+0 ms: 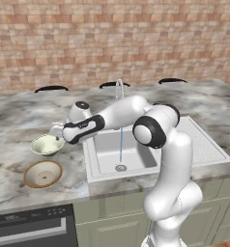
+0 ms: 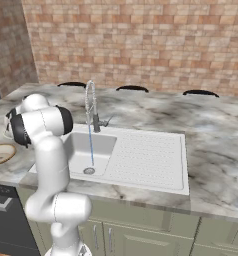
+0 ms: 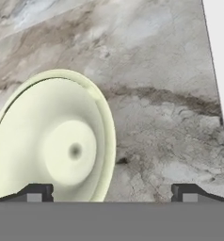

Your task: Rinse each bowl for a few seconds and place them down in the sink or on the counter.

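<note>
With water already running into the white sink point(image 1: 204, 144), both bowls look unrinsed on the marble counter point(image 1: 15, 120) at left-frame: end effector point(image 3: 111, 190) spread empty over the pale green-cream bowl point(image 1: 47, 144), tan-rimmed shallow bowl point(image 1: 43, 173) below.

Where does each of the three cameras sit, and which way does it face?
Left base view: behind the arm's left, looking down over sink and both bowls; arm rises lower right.
Right base view: behind its right, same sink; arm lower left.
Hand view: on the hand, facing the green-cream bowl; open tool at bottom.
Shared: white sink.
</note>
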Motion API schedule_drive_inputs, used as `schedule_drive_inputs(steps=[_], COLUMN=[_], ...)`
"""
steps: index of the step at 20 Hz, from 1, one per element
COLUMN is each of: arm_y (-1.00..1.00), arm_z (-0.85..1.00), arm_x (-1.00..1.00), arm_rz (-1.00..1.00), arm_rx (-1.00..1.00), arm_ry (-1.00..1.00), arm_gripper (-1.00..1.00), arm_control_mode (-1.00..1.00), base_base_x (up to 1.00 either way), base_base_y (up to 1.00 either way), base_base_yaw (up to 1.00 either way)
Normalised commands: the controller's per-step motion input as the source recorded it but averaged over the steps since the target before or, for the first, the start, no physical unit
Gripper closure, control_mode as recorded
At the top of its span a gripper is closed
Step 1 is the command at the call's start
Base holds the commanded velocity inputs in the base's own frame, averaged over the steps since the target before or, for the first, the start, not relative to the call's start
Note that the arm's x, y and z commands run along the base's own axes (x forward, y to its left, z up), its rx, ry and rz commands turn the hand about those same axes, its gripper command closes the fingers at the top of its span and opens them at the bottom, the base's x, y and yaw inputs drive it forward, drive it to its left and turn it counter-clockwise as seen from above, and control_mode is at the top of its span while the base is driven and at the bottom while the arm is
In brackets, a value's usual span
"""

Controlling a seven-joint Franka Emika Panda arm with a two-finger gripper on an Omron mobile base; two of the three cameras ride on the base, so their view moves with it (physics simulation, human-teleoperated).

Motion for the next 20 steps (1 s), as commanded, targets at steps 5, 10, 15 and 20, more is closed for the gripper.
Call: schedule_drive_inputs(steps=[5,10,15,20], arm_y=[0.20,0.19,0.13,0.16], arm_z=[-0.11,-0.15,-0.18,-0.18], arm_x=[0.04,0.07,0.09,0.11], arm_rz=[-0.03,-0.05,-0.05,-0.05], arm_rx=[0.01,0.02,0.03,0.03], arm_ry=[0.01,0.00,0.01,0.01], arm_gripper=[-1.00,-1.00,-1.00,-1.00], arm_control_mode=[-1.00,-1.00,-1.00,-1.00], base_base_x=[0.00,0.00,0.00,0.00], base_base_y=[0.00,0.00,0.00,0.00], base_base_yaw=[0.00,0.00,0.00,0.00])
